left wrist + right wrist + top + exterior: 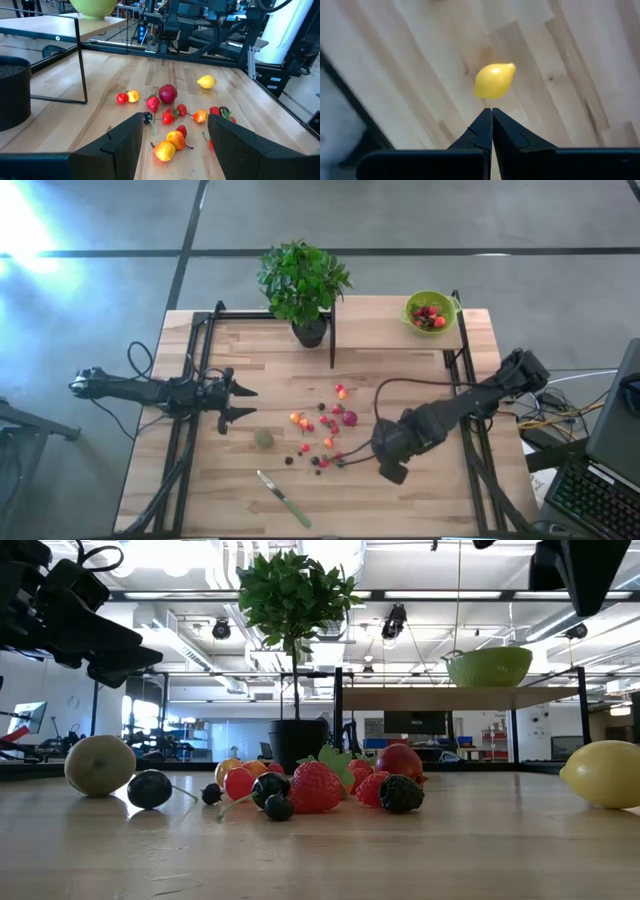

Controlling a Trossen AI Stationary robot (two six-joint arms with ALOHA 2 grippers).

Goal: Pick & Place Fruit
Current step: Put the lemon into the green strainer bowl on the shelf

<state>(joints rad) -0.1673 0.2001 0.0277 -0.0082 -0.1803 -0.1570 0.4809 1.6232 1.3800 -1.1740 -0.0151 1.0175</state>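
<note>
Small toy fruits (325, 430) lie scattered mid-table: red strawberries, orange and dark berries, and a dark red ball (168, 93). The dull-green kiwi ball (263, 438) rests apart on their left. The yellow lemon (493, 80) lies on the wood directly under my right gripper (492, 112), which is shut, raised and touching nothing. My right arm hides the lemon in the high view; the low view shows the lemon (603, 773) at far right. My left gripper (246, 402) hovers open, left of the fruits and pointing toward them.
A lime-green bowl (430, 310) holding a few red fruits stands on a raised shelf at the far right. A potted plant (303, 280) stands at the far middle, and a green-handled knife (283, 498) lies near the front edge. Black frame rails (195, 410) run along both sides.
</note>
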